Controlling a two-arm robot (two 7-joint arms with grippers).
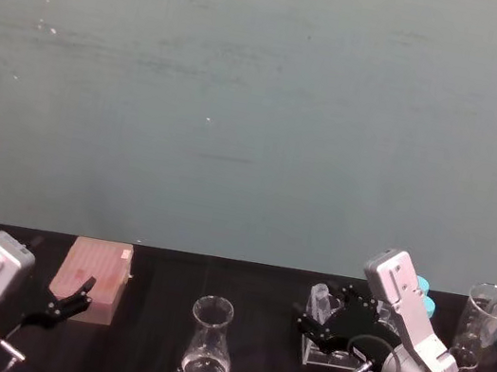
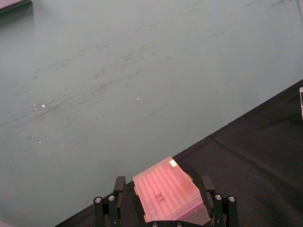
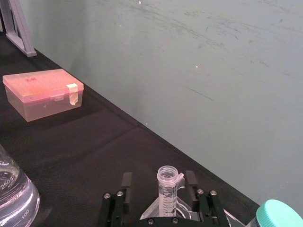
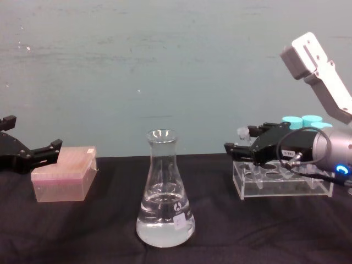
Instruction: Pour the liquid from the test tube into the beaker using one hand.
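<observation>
The beaker [image 4: 164, 203], a tall conical glass flask with clear liquid in its base, stands at the table's front centre [image 1: 204, 361]. The test tube [image 3: 166, 188], slim and clear with printed marks, stands upright in the acrylic rack [image 4: 281, 186]. My right gripper [image 3: 158, 177] is open, one finger on each side of the tube with a gap to both; in the chest view the right gripper [image 4: 237, 147] sits at the rack's left end. I cannot tell whether the tube holds liquid. My left gripper [image 4: 34, 154] hangs open at the far left, close to a pink box.
The pink lidded box [image 1: 95, 280] lies left of the beaker. Teal-capped tubes [image 4: 302, 120] stand at the back of the rack, and a clear glass vessel [image 1: 482, 324] with another teal-capped tube stands at the far right. A pale green wall closes the back of the black table.
</observation>
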